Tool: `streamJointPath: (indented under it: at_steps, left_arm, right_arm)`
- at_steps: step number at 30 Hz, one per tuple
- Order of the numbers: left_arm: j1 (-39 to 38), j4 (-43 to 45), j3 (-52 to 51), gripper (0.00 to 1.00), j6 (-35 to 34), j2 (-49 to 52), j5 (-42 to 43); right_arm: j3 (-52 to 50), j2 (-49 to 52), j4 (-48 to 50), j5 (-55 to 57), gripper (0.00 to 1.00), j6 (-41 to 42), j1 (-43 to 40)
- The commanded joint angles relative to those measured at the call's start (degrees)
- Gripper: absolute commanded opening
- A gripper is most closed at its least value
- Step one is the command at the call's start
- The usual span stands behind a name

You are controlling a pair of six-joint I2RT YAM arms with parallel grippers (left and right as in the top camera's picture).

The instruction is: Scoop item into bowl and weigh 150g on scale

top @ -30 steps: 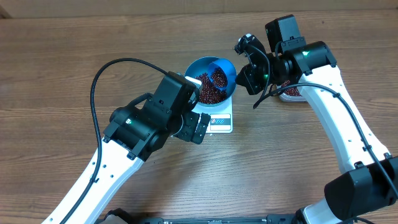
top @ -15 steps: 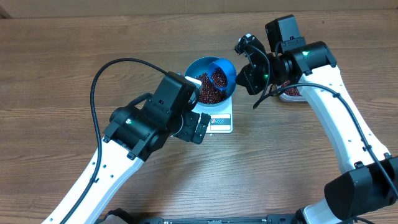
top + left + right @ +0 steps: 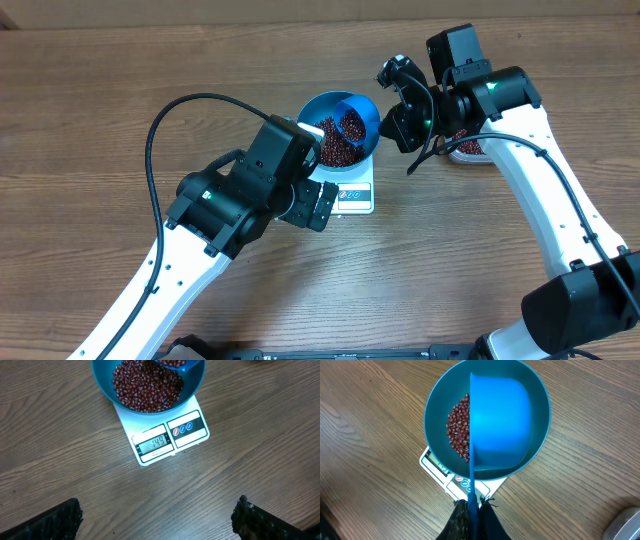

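Note:
The blue bowl [image 3: 366, 112] stands on the white scale [image 3: 356, 197] and holds a heap of dark red beans [image 3: 333, 148]. In the left wrist view the bowl [image 3: 106, 386] with its beans [image 3: 145, 387] sits above the scale [image 3: 192, 427], whose display shows 149. My right gripper [image 3: 472, 510] is shut on the handle of a small blue scoop [image 3: 497, 420], which hangs tilted over the bowl [image 3: 434, 407]. A heap of beans shows in the scoop [image 3: 175, 364]. My left gripper [image 3: 157, 522] is open over bare wood in front of the scale, nothing between its fingers [image 3: 55, 520].
A clear tub [image 3: 468, 148] with beans stands right of the scale, mostly hidden under the right arm; its rim shows in the right wrist view [image 3: 626, 527]. The left arm's black cable [image 3: 165, 115] loops over the wooden table.

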Motion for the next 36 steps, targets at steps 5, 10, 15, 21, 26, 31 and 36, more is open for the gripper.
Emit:
streamJointPath:
  at_steps: [5, 10, 15, 21, 26, 31, 36]
  left_arm:
    - [0.35, 0.02, 0.15, 1.0, -0.61, -0.22, 0.24]
    - [0.35, 0.02, 0.15, 0.99, -0.59, -0.22, 0.24]
    - [0.35, 0.02, 0.15, 1.0, -0.61, -0.22, 0.24]
    - [0.35, 0.02, 0.15, 1.0, -0.59, -0.22, 0.24]
    - [0.35, 0.02, 0.15, 1.0, -0.61, -0.22, 0.24]
    - [0.35, 0.02, 0.15, 1.0, -0.61, -0.22, 0.24]
    - [0.35, 0.02, 0.15, 1.0, -0.61, -0.22, 0.24]
  right_arm:
    - [1.84, -1.68, 0.15, -0.11, 0.04, 0.0, 0.33]
    - [1.84, -1.68, -0.26, -0.59, 0.04, -0.24, 0.33]
    - [1.84, -1.68, -0.24, -1.38, 0.04, -1.01, 0.33]
    - [1.84, -1.68, 0.04, -1.07, 0.04, 0.35, 0.33]
    - [1.84, -1.68, -0.5, -1.16, 0.04, -1.29, 0.55]
    - [1.84, -1.68, -0.52, -1.18, 0.04, -1.29, 0.52]
    - [1.84, -1.68, -0.61, -0.96, 0.04, -1.51, 0.59]
